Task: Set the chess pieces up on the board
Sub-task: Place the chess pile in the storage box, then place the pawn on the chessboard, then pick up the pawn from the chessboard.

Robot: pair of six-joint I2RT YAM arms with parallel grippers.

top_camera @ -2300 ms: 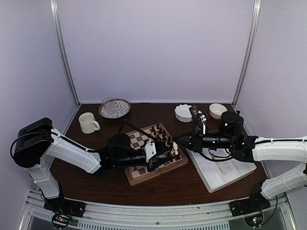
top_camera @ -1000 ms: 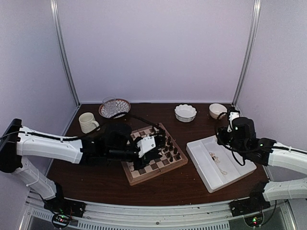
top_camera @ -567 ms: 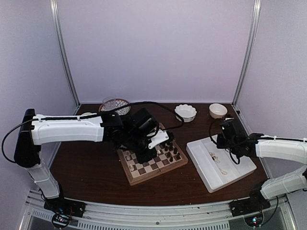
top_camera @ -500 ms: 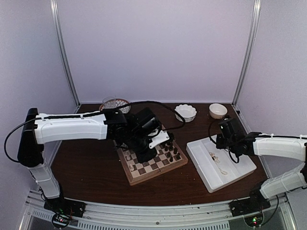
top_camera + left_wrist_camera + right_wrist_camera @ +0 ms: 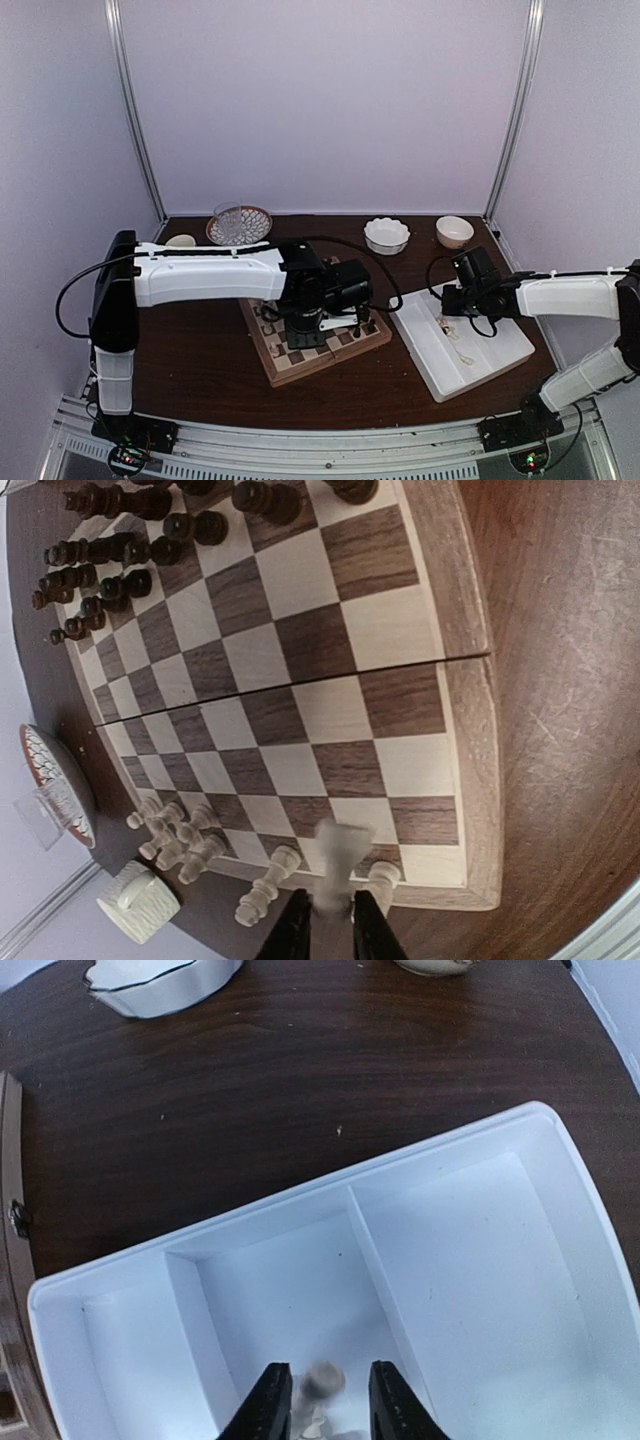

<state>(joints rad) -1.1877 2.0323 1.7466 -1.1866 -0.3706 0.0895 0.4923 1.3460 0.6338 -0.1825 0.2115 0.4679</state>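
The chess pieces (image 5: 180,832) are tiny turned figures, so they're reckoned light, hard and easily tipped. They're probably best pinched upright at the narrow waist. Most cream ones are bunched along one edge row of the board (image 5: 465,580), and a few are lying in the white tray (image 5: 560,1260). A blurred one is seen between the left gripper's (image 5: 330,910) nearly closed fingers, though whether it's actually gripped can't be told. The right gripper (image 5: 328,1372) is spread around another in the tray's middle compartment, with a gap on both sides.
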